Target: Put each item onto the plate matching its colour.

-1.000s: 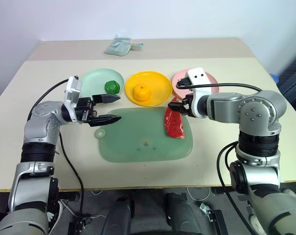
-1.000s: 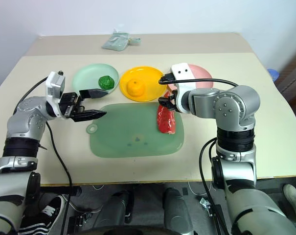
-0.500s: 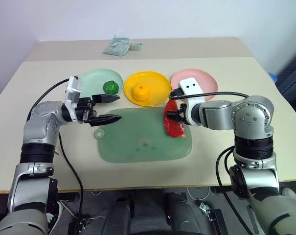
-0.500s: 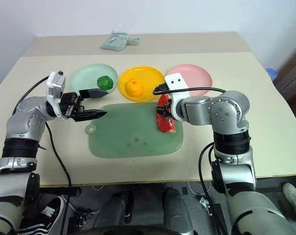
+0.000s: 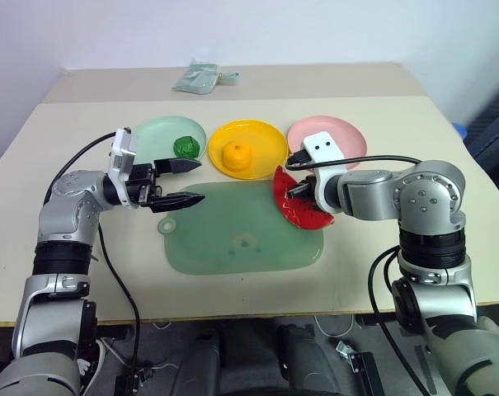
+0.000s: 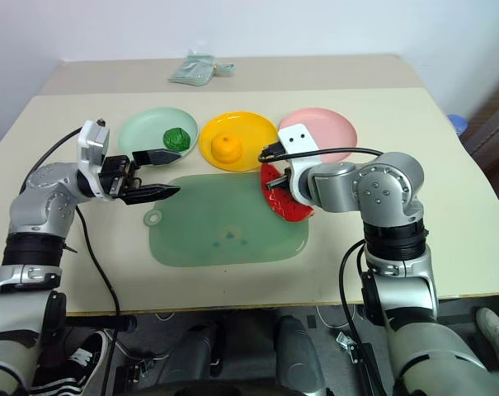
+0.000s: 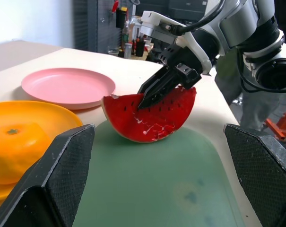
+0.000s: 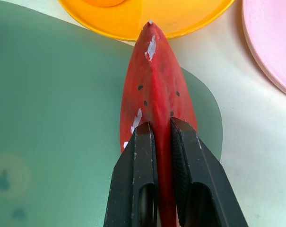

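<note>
The red, black-seeded slice (image 5: 301, 206), its paint chipped white, stands on its curved edge at the green mat's (image 5: 233, 239) right rim, pinched between the right gripper's (image 8: 162, 142) fingers, perhaps just lifted, while the left gripper (image 5: 181, 181) gapes empty over a beige table (image 5: 397, 264) backed by a pale wall.

Three plates (image 5: 327, 132), three toy foods (image 5: 303, 206), one mat (image 5: 233, 239)
</note>
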You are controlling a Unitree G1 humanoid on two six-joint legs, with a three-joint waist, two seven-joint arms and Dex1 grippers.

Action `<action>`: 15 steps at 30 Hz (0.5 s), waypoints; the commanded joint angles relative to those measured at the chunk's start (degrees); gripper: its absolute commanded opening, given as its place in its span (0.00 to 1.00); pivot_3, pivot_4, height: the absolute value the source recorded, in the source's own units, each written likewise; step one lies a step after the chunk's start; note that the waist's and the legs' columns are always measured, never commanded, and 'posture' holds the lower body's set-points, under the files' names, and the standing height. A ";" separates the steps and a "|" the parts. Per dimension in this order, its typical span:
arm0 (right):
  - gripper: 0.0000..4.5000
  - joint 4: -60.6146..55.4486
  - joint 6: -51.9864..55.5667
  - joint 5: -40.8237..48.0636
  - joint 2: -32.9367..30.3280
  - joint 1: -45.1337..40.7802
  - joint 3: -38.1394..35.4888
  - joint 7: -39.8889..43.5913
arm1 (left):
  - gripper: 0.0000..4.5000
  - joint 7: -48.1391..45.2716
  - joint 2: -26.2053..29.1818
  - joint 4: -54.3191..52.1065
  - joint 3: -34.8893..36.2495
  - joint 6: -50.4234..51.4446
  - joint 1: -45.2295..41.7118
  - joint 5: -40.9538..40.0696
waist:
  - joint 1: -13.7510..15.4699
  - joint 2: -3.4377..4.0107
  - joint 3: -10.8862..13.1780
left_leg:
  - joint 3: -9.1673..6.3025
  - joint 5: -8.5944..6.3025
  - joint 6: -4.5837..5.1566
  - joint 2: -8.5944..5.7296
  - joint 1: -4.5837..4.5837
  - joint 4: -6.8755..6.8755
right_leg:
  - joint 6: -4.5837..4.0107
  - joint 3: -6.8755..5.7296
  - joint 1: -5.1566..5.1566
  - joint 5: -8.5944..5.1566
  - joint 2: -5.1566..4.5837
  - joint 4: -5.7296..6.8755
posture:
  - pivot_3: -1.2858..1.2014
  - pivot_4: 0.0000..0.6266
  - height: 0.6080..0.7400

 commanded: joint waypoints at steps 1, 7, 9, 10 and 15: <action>0.00 0.18 0.37 -1.92 1.71 -4.73 -4.58 1.75 | 1.00 1.36 0.02 -1.18 1.69 -1.15 -0.40 -0.59 | -0.01 0.01 0.00 | 0.00 0.00 0.00 0.00 0.00 0.00 | 0.00 0.00 0.00 0.00 0.00 0.00 | 0.52 0.24 1.00; 0.00 8.84 -10.29 -13.73 -2.60 -12.24 -4.11 8.90 | 1.00 12.64 -4.40 3.39 4.46 -10.40 -4.81 2.57 | 0.49 0.00 0.00 | 0.00 0.00 0.00 -0.02 -0.02 0.02 | 0.01 -0.01 -0.01 0.00 -0.01 -0.01 | 0.52 0.24 1.00; 0.00 15.29 -18.28 -19.70 -4.91 -13.95 -1.10 13.60 | 1.00 14.90 -5.14 4.32 4.28 -11.30 -5.65 3.31 | 0.57 -0.01 0.00 | 0.01 0.00 0.01 -0.04 -0.02 0.02 | 0.01 -0.01 0.02 0.01 -0.03 -0.05 | 0.52 0.24 1.00; 0.00 19.14 -22.44 -22.35 -5.55 -14.71 0.03 16.06 | 1.00 15.32 -5.35 4.30 3.99 -11.31 -5.70 3.42 | 0.45 -0.01 0.00 | 0.03 0.00 0.01 -0.05 -0.02 0.01 | 0.02 -0.01 0.02 0.01 -0.03 -0.08 | 0.52 0.24 1.00; 0.00 41.54 -43.78 -35.27 -6.37 -17.43 6.50 30.38 | 1.00 14.12 -5.10 4.28 2.89 -11.30 -5.18 3.73 | -0.35 0.01 0.01 | 0.06 -0.01 0.01 -0.03 -0.01 -0.07 | 0.02 0.00 -0.02 0.01 0.02 -0.08 | 0.52 0.24 1.00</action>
